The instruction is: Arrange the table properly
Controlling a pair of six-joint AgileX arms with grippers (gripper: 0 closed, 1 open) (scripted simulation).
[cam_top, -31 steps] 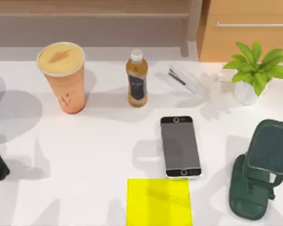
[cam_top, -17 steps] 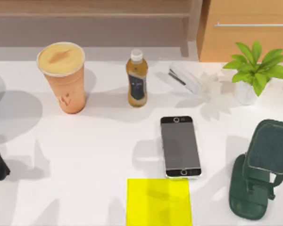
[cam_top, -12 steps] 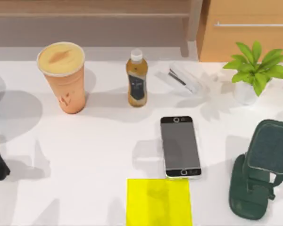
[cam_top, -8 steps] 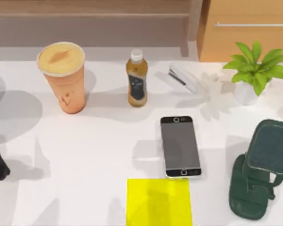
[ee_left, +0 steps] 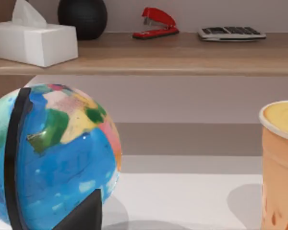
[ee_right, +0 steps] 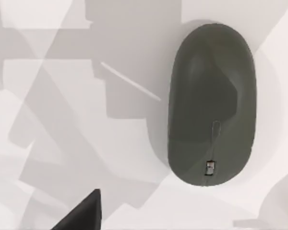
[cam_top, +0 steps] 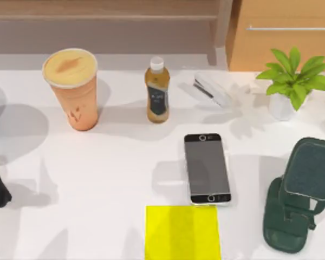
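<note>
Nothing on the table (cam_top: 97, 162) has moved, only shadows shifted; the mouse (ee_right: 211, 103) sits ahead of the right gripper (ee_right: 81, 213) and its jaws (can't tell how wide), so arranging hasn't really started.

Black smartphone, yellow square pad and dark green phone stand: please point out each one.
Black smartphone (cam_top: 207, 168): top view, middle of its dark screen.
Yellow square pad (cam_top: 182, 232): top view, centre of its flat face.
Dark green phone stand (cam_top: 310, 168): top view, its tilted back plate.
</note>
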